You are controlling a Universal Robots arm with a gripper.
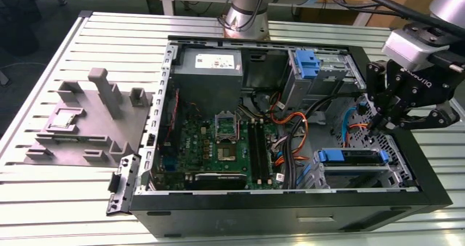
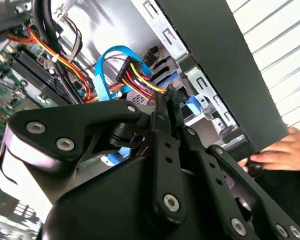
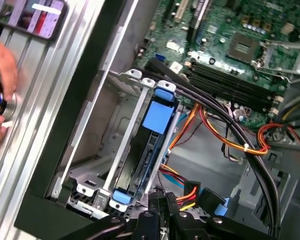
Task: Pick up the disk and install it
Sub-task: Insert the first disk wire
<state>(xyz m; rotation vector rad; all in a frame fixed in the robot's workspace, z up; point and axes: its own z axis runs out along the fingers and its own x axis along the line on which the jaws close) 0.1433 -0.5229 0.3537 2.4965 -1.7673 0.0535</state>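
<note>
The disk (image 1: pixel 352 157) sits in the drive cage at the front right corner of the open computer case (image 1: pixel 291 210), with its blue carrier frame around it. In the first wrist view the disk (image 3: pixel 146 150) stands on edge between the cage rails, a blue tab at each end. My gripper (image 1: pixel 374 127) hangs inside the case just above and behind the cage, beside the orange and blue cables. Its fingers (image 2: pixel 166 107) are pressed together, and I see nothing between them. The gripper (image 3: pixel 162 199) tips are close to a red-and-yellow power connector (image 3: pixel 188 192).
A person's hand (image 2: pixel 279 152) rests on the table just outside the case wall, also seen as the hand (image 3: pixel 0 97) on a knob. Cable bundles (image 1: pixel 291 131) cross the case middle. The motherboard (image 1: pixel 218 142), grey power-supply box (image 1: pixel 209 63), a bare blue bracket (image 1: pixel 309 63) and a grey fixture (image 1: pixel 87 121) lie farther off.
</note>
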